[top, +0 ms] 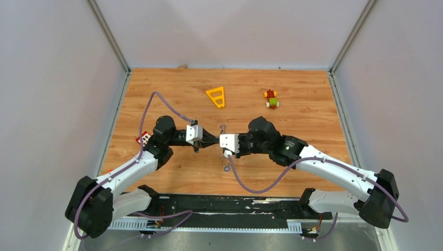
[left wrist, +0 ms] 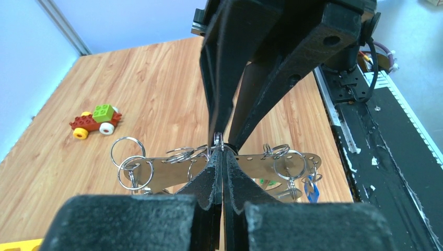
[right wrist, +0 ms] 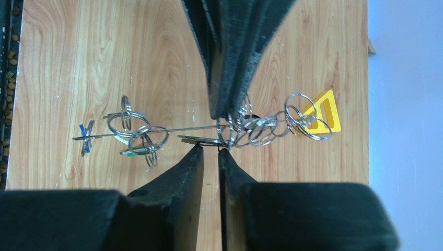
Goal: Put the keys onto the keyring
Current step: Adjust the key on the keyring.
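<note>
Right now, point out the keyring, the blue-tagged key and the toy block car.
keyring (left wrist: 167, 168), left wrist view, flat silver bar left of the fingers.
blue-tagged key (left wrist: 311, 189), left wrist view, its blue tag.
toy block car (left wrist: 94, 120), left wrist view, red body.

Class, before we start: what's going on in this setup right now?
The keyring is held up off the wooden table, over its middle. The left pincer is shut on the loop's middle. The right pincer is slightly open at the same spot from the opposite side, though whether it pinches anything is unclear. Keys and small rings hang along the loop. A yellow triangle and toy block car sit further back.
</note>
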Motion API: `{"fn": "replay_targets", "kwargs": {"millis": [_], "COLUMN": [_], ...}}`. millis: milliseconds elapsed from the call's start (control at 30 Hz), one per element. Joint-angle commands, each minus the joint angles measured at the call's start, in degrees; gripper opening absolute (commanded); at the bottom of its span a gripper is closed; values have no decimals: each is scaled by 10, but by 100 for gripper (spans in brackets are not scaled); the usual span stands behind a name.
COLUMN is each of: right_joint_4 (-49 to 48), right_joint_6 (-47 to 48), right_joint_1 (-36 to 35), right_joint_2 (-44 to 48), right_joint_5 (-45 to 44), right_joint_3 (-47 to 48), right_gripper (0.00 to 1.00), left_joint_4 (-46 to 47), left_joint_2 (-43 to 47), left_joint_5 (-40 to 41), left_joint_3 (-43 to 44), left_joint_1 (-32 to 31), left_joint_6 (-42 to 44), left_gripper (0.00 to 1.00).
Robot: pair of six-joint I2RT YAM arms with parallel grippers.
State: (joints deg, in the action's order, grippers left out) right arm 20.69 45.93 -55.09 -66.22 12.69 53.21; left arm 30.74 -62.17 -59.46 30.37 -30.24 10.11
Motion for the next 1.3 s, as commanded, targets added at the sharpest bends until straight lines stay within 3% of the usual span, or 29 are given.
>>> {"fn": "replay_targets", "kwargs": {"millis": [0, 167, 433, 867, 1267], "right_joint_4": [0, 14, 22, 22, 23], "right_joint_6": [-11, -21, -48, -63, -67], "right_joint_1": [24, 47, 52, 58, 59], "right_joint_2": [34, 56, 34, 11, 6], "right_joint_5": [39, 105, 153, 156, 164], "right_joint_3": [16, 23, 46, 61, 67], "right_gripper": [23, 42, 47, 24, 18], "left_joint_4": [38, 62, 128, 193, 192], "left_joint_2": [7, 3, -9, -11, -16], "left_joint_5": [-5, -28, -36, -39, -40], "left_joint_3": [0, -5, -18, -41, -45], "left_joint_1": [2, 3, 3, 3, 3], "left_joint_6": [-6, -11, -44, -72, -66], "left_gripper": [0, 0, 0, 0, 0]}}
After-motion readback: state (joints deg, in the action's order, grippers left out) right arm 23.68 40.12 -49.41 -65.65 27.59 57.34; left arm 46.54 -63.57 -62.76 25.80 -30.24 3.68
